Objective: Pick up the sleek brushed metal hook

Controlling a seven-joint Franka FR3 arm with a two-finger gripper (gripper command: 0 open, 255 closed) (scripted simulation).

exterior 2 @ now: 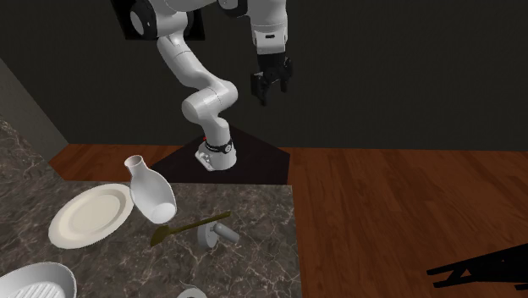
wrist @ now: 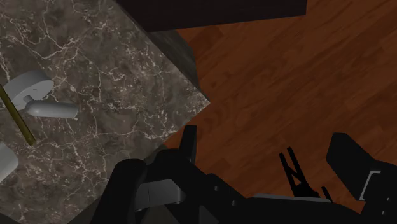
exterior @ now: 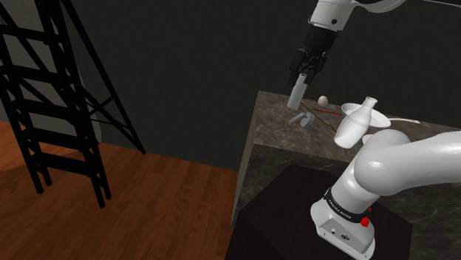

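The hook point(exterior 2: 214, 233) is a grey round base with a short peg, lying on the dark marble counter point(exterior 2: 254, 254) near its edge. It also lies on the counter in the shoulder view point(exterior: 299, 118) and ahead of the fingers in the wrist view point(wrist: 37, 95). My gripper point(exterior 2: 267, 93) hangs high above the counter and well apart from the hook. From the wrist, its fingers point(wrist: 188, 145) stand apart with nothing between them, over the counter's corner and the wooden floor. Seen from the shoulder, the gripper point(exterior: 301, 74) is above the hook.
An olive spoon point(exterior 2: 182, 227) lies right beside the hook. A white bottle-shaped vase point(exterior 2: 151, 193), a plate point(exterior 2: 89, 214) and a bowl point(exterior 2: 34, 284) stand further along the counter. A pale upright piece point(exterior: 297, 94) and a small ball point(exterior: 323, 99) show beyond the hook. A black ladder point(exterior: 59, 96) stands on the floor.
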